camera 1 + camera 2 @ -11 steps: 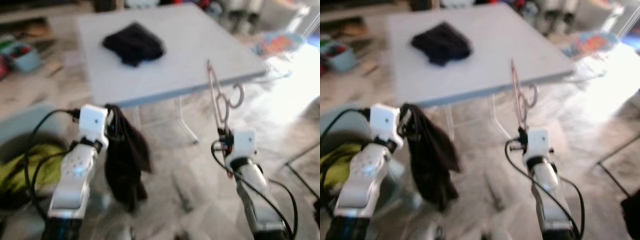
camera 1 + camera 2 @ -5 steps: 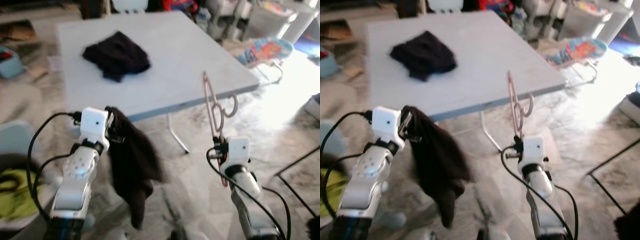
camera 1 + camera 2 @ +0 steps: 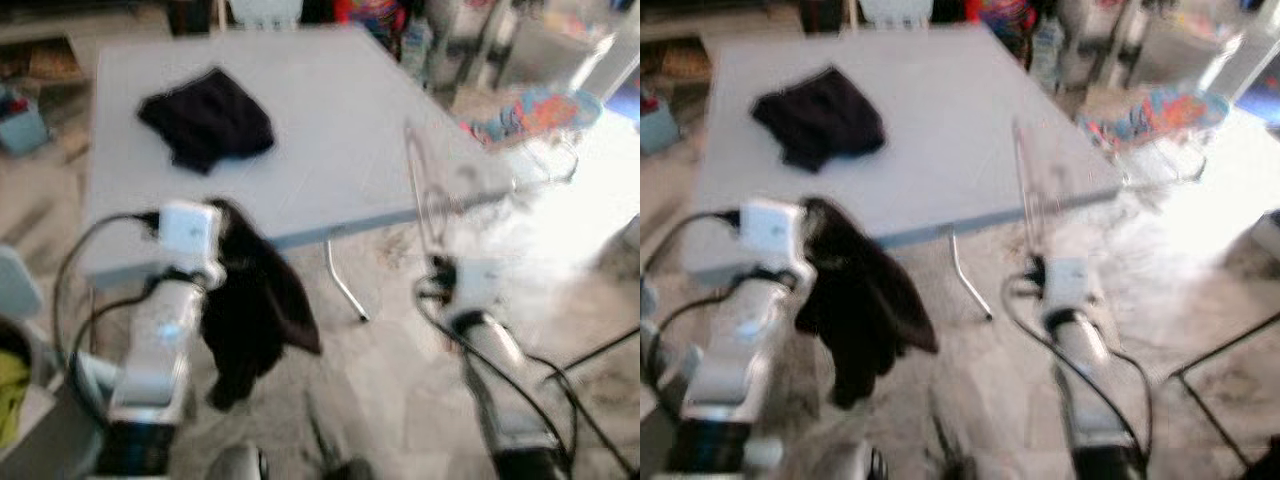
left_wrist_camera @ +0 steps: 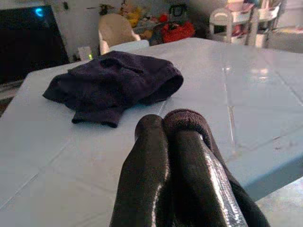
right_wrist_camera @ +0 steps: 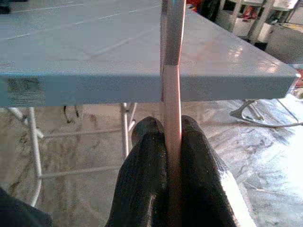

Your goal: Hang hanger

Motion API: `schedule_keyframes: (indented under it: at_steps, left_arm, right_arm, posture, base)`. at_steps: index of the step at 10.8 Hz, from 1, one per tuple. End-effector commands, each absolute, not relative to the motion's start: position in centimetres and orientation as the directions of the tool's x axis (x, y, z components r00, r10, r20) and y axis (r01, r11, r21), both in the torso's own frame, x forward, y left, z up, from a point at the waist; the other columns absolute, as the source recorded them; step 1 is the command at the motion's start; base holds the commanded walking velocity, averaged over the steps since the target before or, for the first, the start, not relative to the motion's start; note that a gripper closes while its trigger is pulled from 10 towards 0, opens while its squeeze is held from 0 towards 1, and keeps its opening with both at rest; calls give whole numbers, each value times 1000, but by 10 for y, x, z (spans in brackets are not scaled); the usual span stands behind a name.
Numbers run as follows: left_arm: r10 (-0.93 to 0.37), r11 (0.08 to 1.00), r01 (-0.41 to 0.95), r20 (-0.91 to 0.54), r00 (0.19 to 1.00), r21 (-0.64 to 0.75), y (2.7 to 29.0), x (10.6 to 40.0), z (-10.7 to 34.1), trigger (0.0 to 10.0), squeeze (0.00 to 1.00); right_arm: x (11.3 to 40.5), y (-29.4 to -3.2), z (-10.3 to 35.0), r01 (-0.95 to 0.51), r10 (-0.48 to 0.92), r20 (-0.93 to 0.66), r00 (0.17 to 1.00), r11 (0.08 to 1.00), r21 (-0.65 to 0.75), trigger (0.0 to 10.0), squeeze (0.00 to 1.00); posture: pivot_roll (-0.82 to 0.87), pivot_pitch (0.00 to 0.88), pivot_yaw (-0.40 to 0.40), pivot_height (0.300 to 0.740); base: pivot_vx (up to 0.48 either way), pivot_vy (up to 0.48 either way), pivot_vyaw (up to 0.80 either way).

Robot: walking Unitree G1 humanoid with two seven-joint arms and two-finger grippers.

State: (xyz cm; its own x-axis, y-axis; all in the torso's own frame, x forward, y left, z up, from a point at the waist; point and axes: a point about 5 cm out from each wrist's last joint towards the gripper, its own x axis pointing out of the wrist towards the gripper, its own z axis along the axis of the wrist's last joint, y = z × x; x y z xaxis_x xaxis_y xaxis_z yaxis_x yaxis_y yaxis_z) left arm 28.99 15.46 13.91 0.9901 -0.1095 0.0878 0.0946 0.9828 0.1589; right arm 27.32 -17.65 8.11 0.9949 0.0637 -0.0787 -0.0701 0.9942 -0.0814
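A pink hanger (image 3: pixel 424 190) stands upright in front of the grey table (image 3: pixel 330 130), near its right corner, and my right gripper (image 3: pixel 441 272) is shut on its lower end. In the right wrist view the fingers (image 5: pixel 146 175) pinch the pink hanger (image 5: pixel 172 85) just below the table edge (image 5: pixel 85 87). My left gripper (image 3: pixel 224 232) is shut on a dark garment (image 3: pixel 255 315) that hangs down at the table's front left. In the left wrist view the fingers (image 4: pixel 154 175) clamp the dark garment (image 4: pixel 189 120). Another dark cloth (image 3: pixel 205 118) lies bunched on the tabletop.
White table legs (image 3: pixel 342 285) stand on the marble floor between my arms. A colourful baby seat (image 3: pixel 535 110) sits right of the table. A blue bin (image 3: pixel 20 122) is far left, a green-filled bin (image 3: pixel 12 385) at lower left. A white chair (image 4: pixel 116 30) stands behind the table.
The whole picture has shifted and blurred with my own movement. Both grippers keep their holds. The hanging garment has swung under the left gripper.
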Motion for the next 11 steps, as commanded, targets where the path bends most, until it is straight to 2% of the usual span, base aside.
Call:
schedule_keyframes:
  at_steps: [1, 2, 7, 9, 11]
  left_arm:
    - [-106, 983, 83, 137, 985, 164, 149, 293, 151, 10000, 0]
    - [-104, 983, 81, 139, 985, 165, 149, 295, 151, 10000, 0]
    - [-90, 983, 64, 149, 985, 170, 149, 295, 151, 10000, 0]
    - [-118, 978, 82, 179, 977, 193, 151, 296, 157, 10000, 0]
    - [-142, 976, 91, 264, 954, 196, 149, 301, 181, 10000, 0]
  right_arm:
    - [274, -185, 82, -46, 40, -73, 997, 995, -86, 10000, 0]
    - [275, -182, 83, -58, 52, -67, 996, 995, -87, 10000, 0]
    - [278, -176, 87, -93, 89, -44, 995, 991, -96, 10000, 0]
    - [277, -179, 88, -64, 61, -35, 998, 994, -93, 10000, 0]
    - [276, -181, 86, -57, 53, -41, 998, 994, -97, 10000, 0]
  posture:
    - [-14, 57, -46, 740]
    - [-15, 57, -46, 740]
    - [-18, 50, -48, 740]
    - [-18, 48, -47, 740]
    - [-17, 49, -47, 740]
  base:
    - [0, 0, 0]
    - [0, 0, 0]
    - [0, 0, 714]
    - [0, 0, 0]
    - [0, 0, 0]
